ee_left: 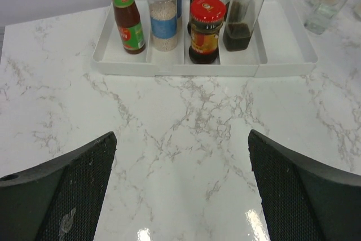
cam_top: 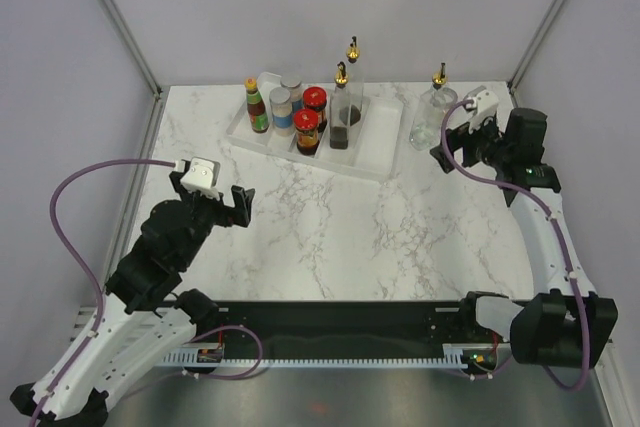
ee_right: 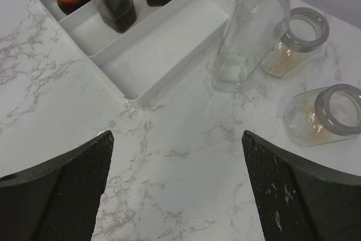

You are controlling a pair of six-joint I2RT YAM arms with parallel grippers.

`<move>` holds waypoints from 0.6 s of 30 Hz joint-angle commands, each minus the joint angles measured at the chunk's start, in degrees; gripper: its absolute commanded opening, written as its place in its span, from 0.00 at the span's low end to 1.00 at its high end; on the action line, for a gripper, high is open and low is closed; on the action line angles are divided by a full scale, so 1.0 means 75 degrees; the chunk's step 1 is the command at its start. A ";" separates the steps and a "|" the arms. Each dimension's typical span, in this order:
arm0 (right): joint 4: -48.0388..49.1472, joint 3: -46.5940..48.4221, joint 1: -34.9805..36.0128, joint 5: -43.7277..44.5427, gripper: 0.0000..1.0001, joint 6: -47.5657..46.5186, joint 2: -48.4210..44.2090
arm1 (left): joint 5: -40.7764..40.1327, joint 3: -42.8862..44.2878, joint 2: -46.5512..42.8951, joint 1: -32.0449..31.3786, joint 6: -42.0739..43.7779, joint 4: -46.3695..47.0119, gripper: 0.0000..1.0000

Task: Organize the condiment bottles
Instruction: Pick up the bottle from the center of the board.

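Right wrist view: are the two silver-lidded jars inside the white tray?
No, the silver-lidded jars stand on the marble table beside the clear cruet, outside the white tray.

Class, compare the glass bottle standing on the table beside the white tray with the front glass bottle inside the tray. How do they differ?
The loose bottle stands on the table just outside the tray; the tray bottle sits in a compartment. The loose bottle holds only a pale trace at its bottom; the tray bottle holds dark liquid. Both are tall, clear, upright and gold-spouted.
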 commanded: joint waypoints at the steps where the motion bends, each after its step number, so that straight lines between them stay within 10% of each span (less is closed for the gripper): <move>1: 0.0772 0.0779 -0.0263 -0.0431 0.98 -0.0055 0.0483 | -0.0535 -0.0320 -0.0171 0.0003 0.0362 0.0009 1.00; 18: 0.2249 0.2501 -0.0170 -0.0480 0.97 0.1387 0.3751 | -0.0512 -0.0590 -0.0230 0.0003 0.0140 0.0162 1.00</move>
